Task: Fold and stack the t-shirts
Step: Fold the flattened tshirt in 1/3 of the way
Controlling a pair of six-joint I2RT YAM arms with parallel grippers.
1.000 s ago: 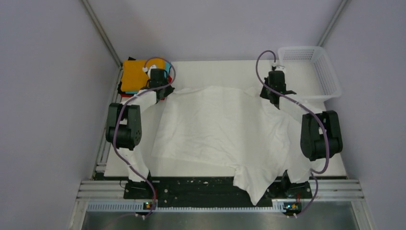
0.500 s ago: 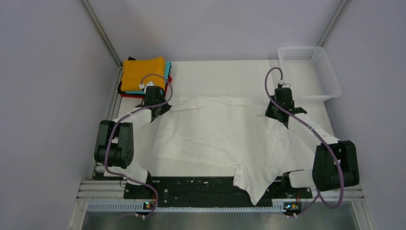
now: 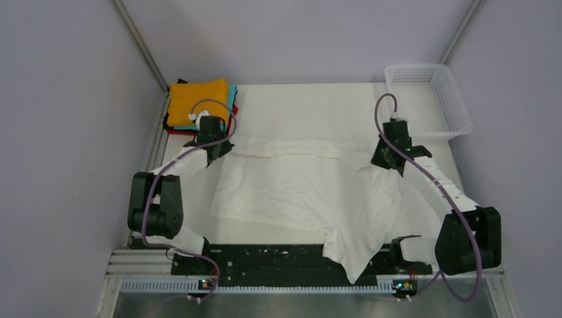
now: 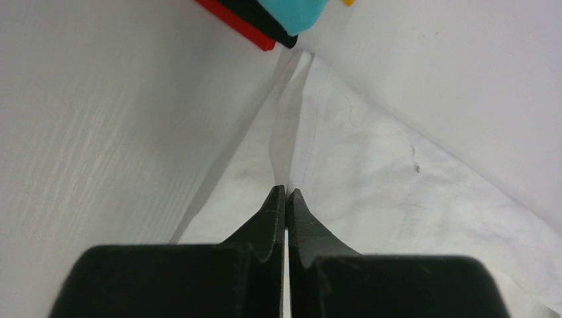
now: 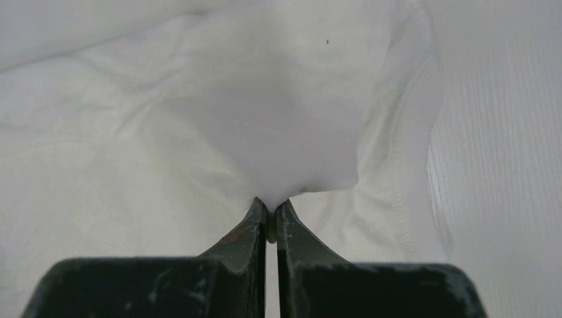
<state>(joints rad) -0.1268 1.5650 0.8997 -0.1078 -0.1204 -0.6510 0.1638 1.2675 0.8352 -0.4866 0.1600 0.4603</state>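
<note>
Top external: left gripper [image 3: 217, 154] and right gripper [image 3: 382, 161] each pinch the far edge of the white t-shirt [image 3: 305, 192], stretched crosswise; basket [image 3: 462, 112] beyond its right corner, seemingly bare mesh.

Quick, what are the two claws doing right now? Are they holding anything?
Left claw: closed, pinching a fold of the big wrinkled white cotton t-shirt.
Right claw: closed, pinching the same t-shirt.

— Around?
— Plain lilac walls [image 3: 298, 33] on three sides, grey struts [image 3: 139, 43] in the far corners.
— Below?
— White bench [image 3: 311, 106], evenly lit; aluminium rail [image 3: 139, 262] along near edge, steel sheet [image 3: 298, 305] in front.
</note>
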